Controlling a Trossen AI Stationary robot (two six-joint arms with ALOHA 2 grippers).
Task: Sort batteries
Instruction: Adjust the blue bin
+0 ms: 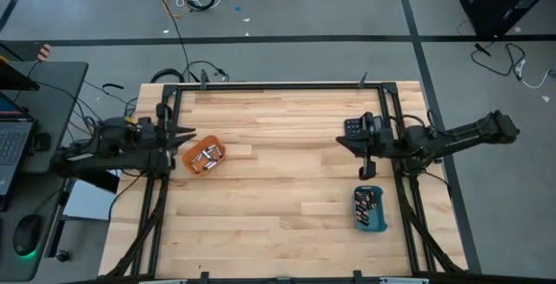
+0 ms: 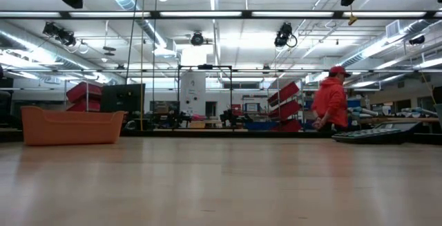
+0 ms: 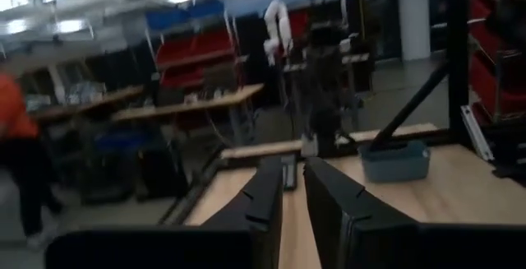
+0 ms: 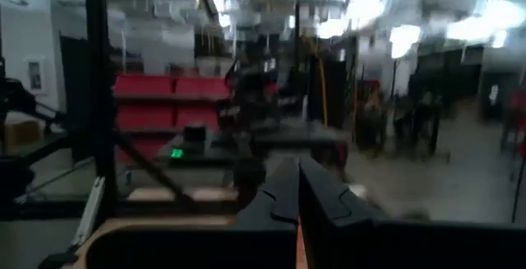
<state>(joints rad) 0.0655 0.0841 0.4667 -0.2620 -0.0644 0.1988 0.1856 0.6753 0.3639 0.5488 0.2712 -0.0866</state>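
An orange tray [image 1: 190,160] near the table's left edge holds several silvery-grey batteries [image 1: 206,155]; it also shows in the low view [image 2: 72,126]. A blue tray [image 1: 370,223] at the near right holds more batteries [image 1: 368,201]. My left gripper [image 1: 190,136] hovers level just beyond the orange tray's far left corner. Its fingers stand a narrow gap apart [image 3: 293,188] with nothing between them. My right gripper [image 1: 340,142] hovers level at the table's right, fingers shut together [image 4: 297,188] and empty.
A black calculator [image 1: 354,128] lies beside my right gripper, toward the far edge, and shows in the low view [image 2: 383,135]. A black frame [image 1: 278,85] rims the table. A person in red [image 2: 331,101] stands in the room behind. Bare wood lies between the trays.
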